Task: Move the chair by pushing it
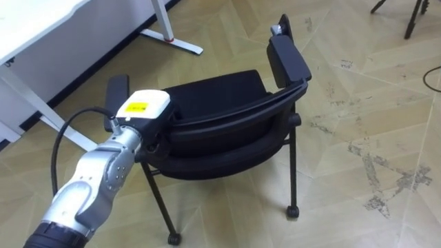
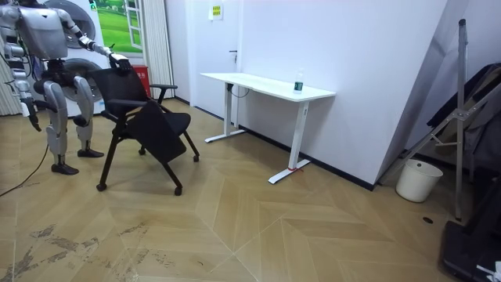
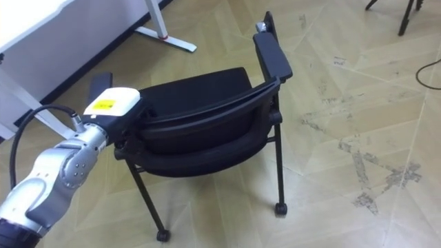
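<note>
A black chair (image 1: 207, 93) with armrests and small casters stands on the wood floor, its backrest (image 1: 227, 120) nearest me and its seat facing the white desk. My left hand (image 1: 142, 107), with a white cover and a yellow label on its back, rests at the left end of the backrest's top edge; the fingers are hidden behind it. In the room view I stand behind the chair (image 2: 149, 117) with the left hand (image 2: 119, 62) reaching out to it, while my right hand (image 2: 33, 121) hangs by my side.
The white desk (image 1: 41, 27) on metal legs stands past the chair at upper left, with a bottle (image 2: 298, 82) on it. A white bucket (image 2: 413, 180) and a folded stand (image 2: 462, 117) are at the room view's right. Dark tripod legs (image 1: 413, 14) show at upper right.
</note>
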